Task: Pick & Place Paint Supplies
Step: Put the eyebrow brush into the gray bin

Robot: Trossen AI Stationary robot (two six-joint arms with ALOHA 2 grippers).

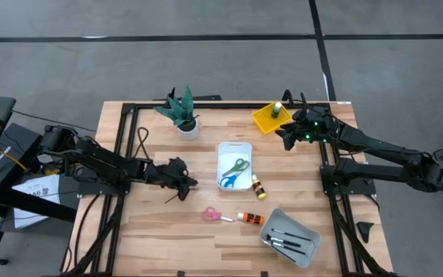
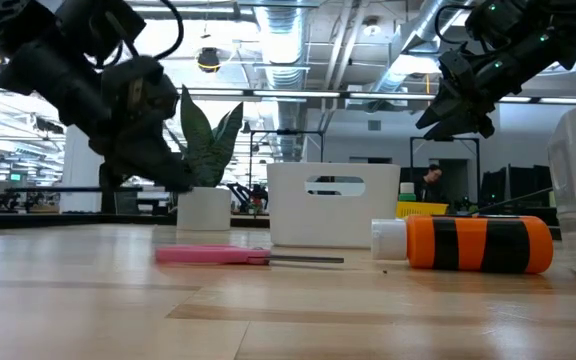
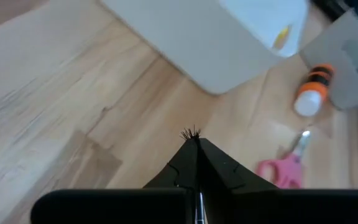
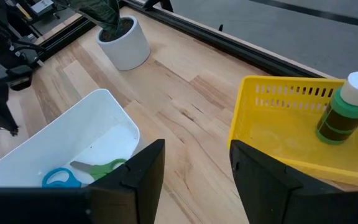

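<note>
Our left gripper (image 1: 181,182) reaches low over the table (image 1: 160,231), pinched tight on a brush (image 3: 191,133). Our right gripper (image 4: 194,163) hangs open beside the yellow tray (image 4: 272,134), holding nothing.

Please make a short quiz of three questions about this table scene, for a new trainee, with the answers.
1. True or false: the green bottle stands in the yellow tray.
2. What lies in the white tray? A) brushes B) blue and green scissors C) an orange bottle
3. Fill in: the left gripper is shut on a ____.

Key:
1. True.
2. B. The scissors lie there; the brushes are in the grey tray, and one orange bottle lies on the table near the pink scissors.
3. Brush; its bristles show past the closed fingers. The right gripper is open beside the yellow tray.
</note>
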